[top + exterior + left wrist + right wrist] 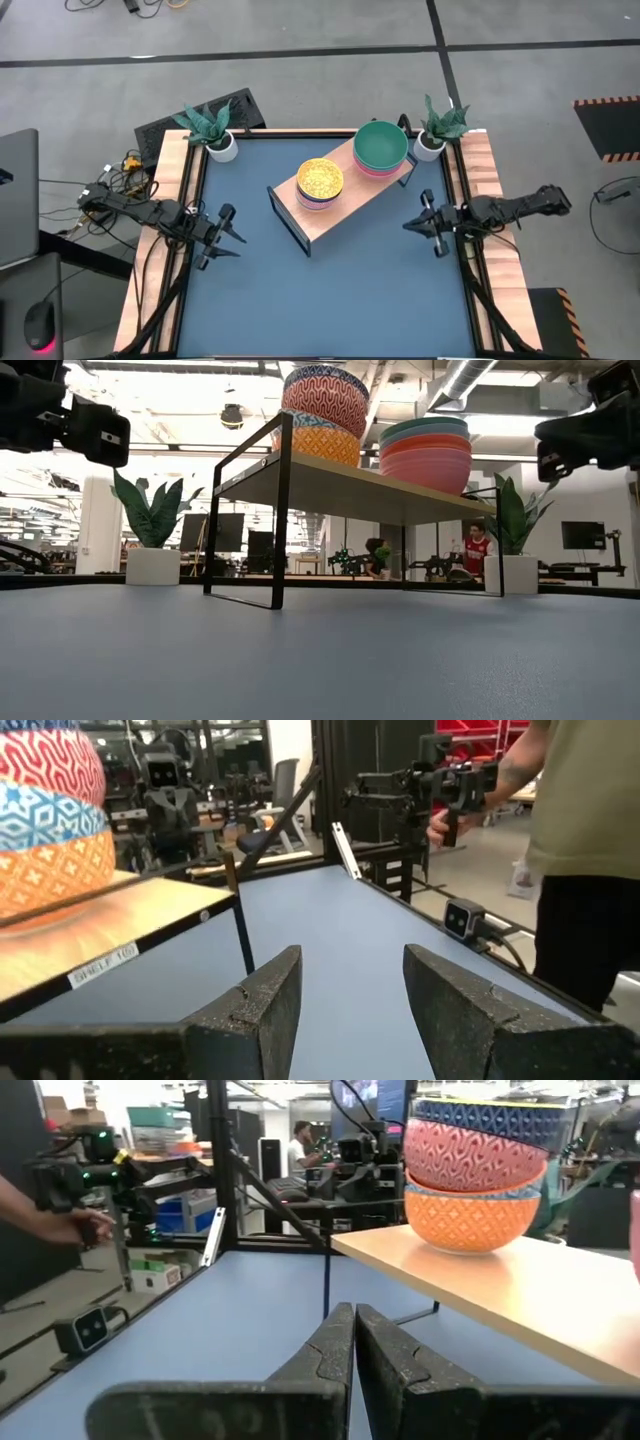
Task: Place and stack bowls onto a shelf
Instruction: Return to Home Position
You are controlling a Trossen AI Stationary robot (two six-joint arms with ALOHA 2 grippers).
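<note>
left gripper (pixel 232 233) open, right gripper (pixel 410 226) pinched shut
round bowls (pixel 320 183) in two stacks on the light-wood, black-framed shelf (pixel 345 205), matte blue table (pixel 330 295)

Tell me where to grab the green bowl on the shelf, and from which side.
Grip the green bowl by its rim, from above, one finger inside, one outside. It sits upright, nested in the pink bowls, so only the rim stands free. Probably take the side nearest the right gripper, away from the plant; that gripper's shut fingers must open first.
</note>
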